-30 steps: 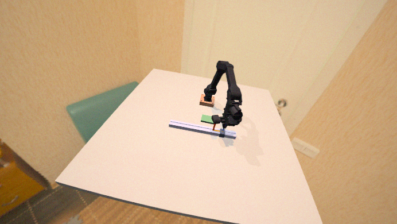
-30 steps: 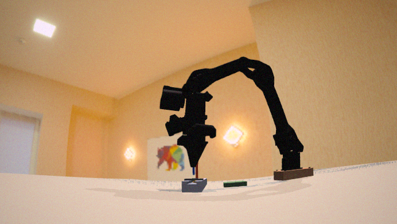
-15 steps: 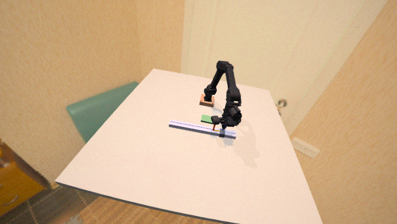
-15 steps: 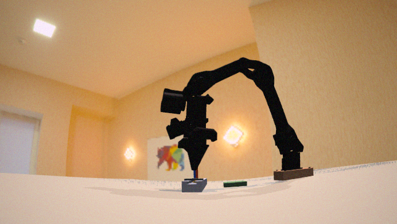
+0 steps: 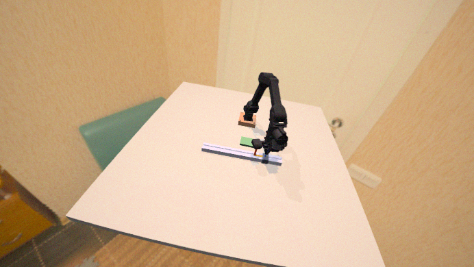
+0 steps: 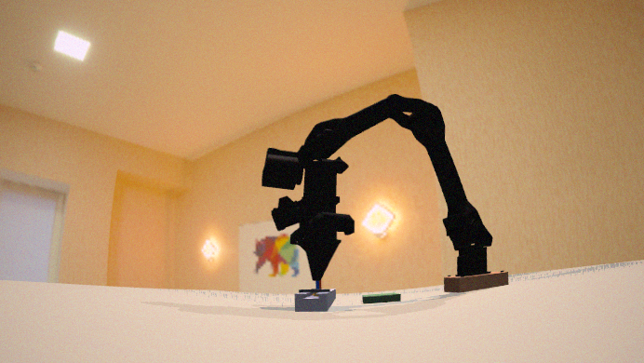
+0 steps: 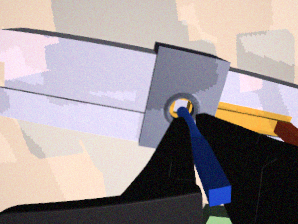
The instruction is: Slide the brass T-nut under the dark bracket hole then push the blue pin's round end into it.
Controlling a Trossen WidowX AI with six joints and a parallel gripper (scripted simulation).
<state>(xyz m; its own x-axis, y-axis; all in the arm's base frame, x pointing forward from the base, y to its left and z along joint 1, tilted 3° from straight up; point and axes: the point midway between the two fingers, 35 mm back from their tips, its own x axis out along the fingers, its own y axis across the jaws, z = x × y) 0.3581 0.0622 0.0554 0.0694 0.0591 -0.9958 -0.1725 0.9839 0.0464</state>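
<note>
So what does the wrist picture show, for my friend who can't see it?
A black gripper holds a blue pin with its tip at the hole in a gray bracket on a rail. Brass shows beside the bracket.
</note>
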